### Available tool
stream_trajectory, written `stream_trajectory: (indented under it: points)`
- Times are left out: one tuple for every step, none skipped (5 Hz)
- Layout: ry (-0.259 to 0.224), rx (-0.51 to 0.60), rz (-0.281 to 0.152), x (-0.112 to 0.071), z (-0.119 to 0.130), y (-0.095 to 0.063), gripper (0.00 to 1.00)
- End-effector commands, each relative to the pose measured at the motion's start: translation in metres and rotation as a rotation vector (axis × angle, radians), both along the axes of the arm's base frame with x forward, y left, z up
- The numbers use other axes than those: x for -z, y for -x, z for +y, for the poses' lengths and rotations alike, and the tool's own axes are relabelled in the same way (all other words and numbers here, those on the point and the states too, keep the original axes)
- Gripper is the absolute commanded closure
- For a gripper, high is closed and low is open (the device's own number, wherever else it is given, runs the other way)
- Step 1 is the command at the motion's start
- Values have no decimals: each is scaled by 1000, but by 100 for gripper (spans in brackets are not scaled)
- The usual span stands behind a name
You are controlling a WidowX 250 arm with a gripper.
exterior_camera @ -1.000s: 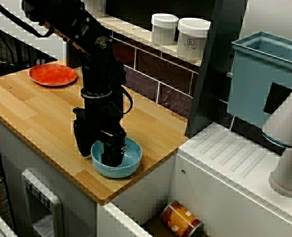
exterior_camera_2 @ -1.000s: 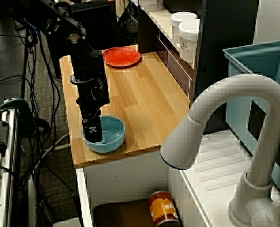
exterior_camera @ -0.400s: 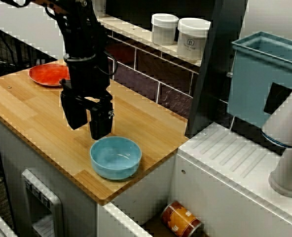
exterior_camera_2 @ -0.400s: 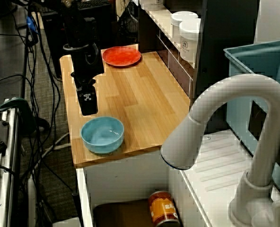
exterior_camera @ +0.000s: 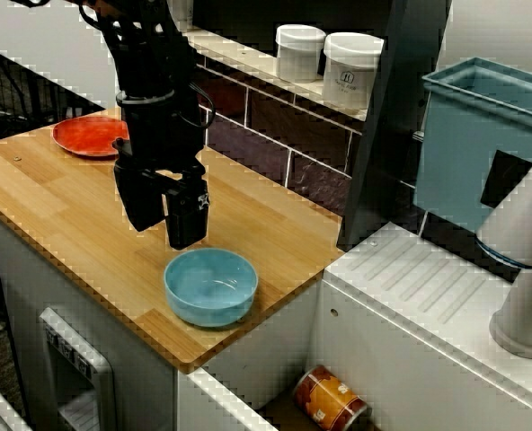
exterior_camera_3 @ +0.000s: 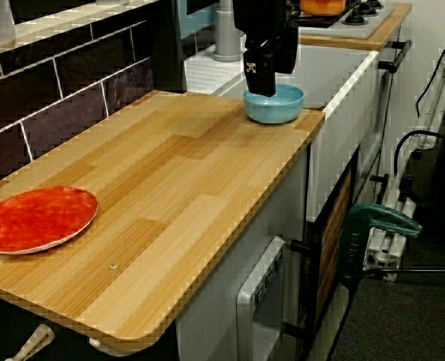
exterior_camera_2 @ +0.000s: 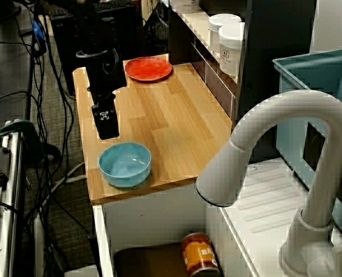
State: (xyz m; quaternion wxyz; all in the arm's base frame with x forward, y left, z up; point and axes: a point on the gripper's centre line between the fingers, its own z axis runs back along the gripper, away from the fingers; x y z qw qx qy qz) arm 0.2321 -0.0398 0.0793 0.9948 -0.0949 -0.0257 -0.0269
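Counter-front view shows the gripper [exterior_camera: 165,232] hanging just above the blue bowl [exterior_camera: 212,287], beside its rim and not touching it; the bowl sits near the sink-end corner of the wooden counter [exterior_camera: 59,211] (the red plate [exterior_camera: 84,136] lies well apart at the other end). We judge that any move at the bowl should run straight up and down, with the fingers square to the rim, so the bowl does not skid off the edge. We see the jaws standing wide apart, holding and touching nothing.
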Motion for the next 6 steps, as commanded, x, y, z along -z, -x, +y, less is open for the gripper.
stream_trajectory:
  points:
    - [-25, 42, -90, -11, -23, -5, 0]
    - [-52, 44, -92, -7, -30, -8, 34]
    - [-68, 42, -91, -1, -33, -10, 90]
    - [-78, 35, -77, 7, -31, -11, 81]
    - [-86, 29, -70, 16, -29, -12, 67]
    - [-100, 14, -59, 32, -31, -14, 62]
